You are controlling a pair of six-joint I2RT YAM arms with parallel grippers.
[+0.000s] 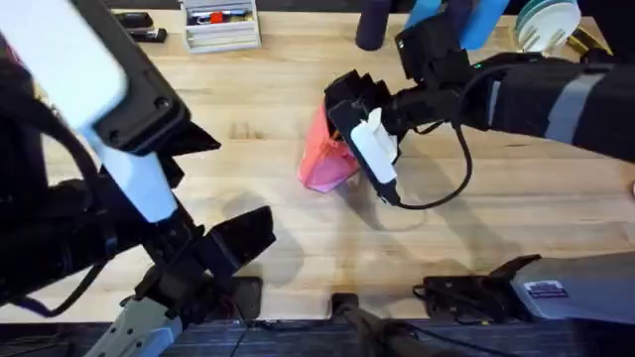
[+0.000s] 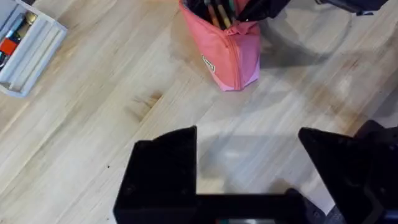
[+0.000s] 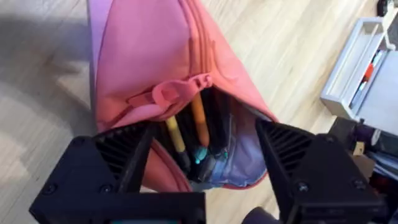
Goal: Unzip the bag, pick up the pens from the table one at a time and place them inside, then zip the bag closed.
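Pale planks of the table (image 1: 248,109) are carrying the pink bag (image 1: 322,159), which is standing near the middle with its zipper open and pens (image 3: 199,121) poking up inside, an orange one beside a yellow one. Right tool (image 3: 202,171) is hovering directly over the bag's open mouth with its fingers spread wide and gripping nothing, while the left tool (image 2: 249,168) is hanging off to the left, well apart from the bag, also spread wide and empty. A grey tray (image 1: 220,28) holding markers is sitting at the far edge.
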